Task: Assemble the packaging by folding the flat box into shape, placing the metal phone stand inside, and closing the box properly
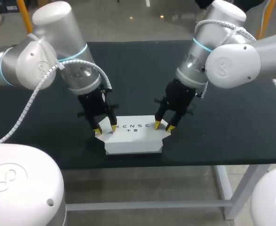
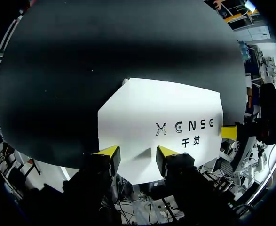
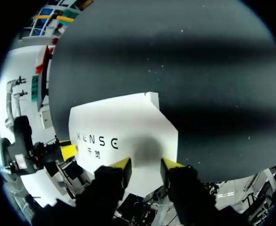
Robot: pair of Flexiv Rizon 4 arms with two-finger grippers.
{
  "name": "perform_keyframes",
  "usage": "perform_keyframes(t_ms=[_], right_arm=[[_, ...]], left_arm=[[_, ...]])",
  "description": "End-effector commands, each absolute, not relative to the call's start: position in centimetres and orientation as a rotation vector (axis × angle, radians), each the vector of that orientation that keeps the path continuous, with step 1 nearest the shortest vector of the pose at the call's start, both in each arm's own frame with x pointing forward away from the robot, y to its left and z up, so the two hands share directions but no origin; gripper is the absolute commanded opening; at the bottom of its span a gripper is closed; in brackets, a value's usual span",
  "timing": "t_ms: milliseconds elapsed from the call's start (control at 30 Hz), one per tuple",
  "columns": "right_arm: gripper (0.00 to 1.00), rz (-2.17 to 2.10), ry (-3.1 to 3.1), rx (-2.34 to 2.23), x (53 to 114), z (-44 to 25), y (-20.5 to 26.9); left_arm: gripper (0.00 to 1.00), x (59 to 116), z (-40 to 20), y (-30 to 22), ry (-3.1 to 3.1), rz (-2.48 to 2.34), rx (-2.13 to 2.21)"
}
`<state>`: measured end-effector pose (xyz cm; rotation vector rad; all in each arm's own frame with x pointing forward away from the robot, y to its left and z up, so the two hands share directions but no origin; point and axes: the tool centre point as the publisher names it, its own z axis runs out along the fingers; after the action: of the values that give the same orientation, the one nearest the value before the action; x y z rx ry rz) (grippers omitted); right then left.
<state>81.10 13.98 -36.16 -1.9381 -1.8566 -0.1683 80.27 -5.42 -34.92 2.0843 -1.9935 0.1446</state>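
Dark table (image 1: 128, 70), box (image 1: 133, 140) under left end effector (image 1: 105, 129)

left pincer (image 1: 105, 128) and right pincer (image 1: 164, 126) on white box (image 1: 133, 140)

The white cardboard box (image 1: 133, 137) is folded into a shallow, rectangular shape and lies flat on the black desk (image 1: 222, 117). It sits close to the desk's front edge, about midway along it, with its long side running along that edge. Its broad top panel (image 2: 161, 113) lies level and shut over the body, and bears a row of dark letters with two smaller characters beneath. The low front wall is plain white. At each short end a small white tab juts outward, and the top panel's far corners (image 3: 149, 101) are cut at an angle
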Motion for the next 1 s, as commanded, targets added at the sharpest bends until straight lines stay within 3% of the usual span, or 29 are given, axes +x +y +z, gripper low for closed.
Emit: perform_keyframes(t_ms=[33, 200, 333, 633, 1000], right_arm=[[0.45, -0.183, -1.855, -1.943, 80.81, -36.32, 13.93], [0.45, -0.188, -1.854, -1.972, 80.75, -36.34, 14.04], [0.46, -0.208, -1.850, -1.984, 80.64, -36.47, 14.03], [0.45, -0.238, -1.839, -1.994, 80.44, -36.93, 13.85], [0.45, -0.262, -1.836, -2.010, 80.44, -37.15, 13.81]], left_arm=[[0.56, 79.88, -35.05, -5.36, -1.997, 0.161, 2.095], [0.58, 79.69, -35.22, -5.46, -2.008, 0.185, 2.096], [0.69, 79.64, -35.34, -5.51, -2.013, 0.212, 2.095], [0.59, 79.85, -35.55, -5.59, -2.007, 0.236, 2.090], [0.60, 79.87, -35.77, -5.82, -2.025, 0.260, 2.094]])
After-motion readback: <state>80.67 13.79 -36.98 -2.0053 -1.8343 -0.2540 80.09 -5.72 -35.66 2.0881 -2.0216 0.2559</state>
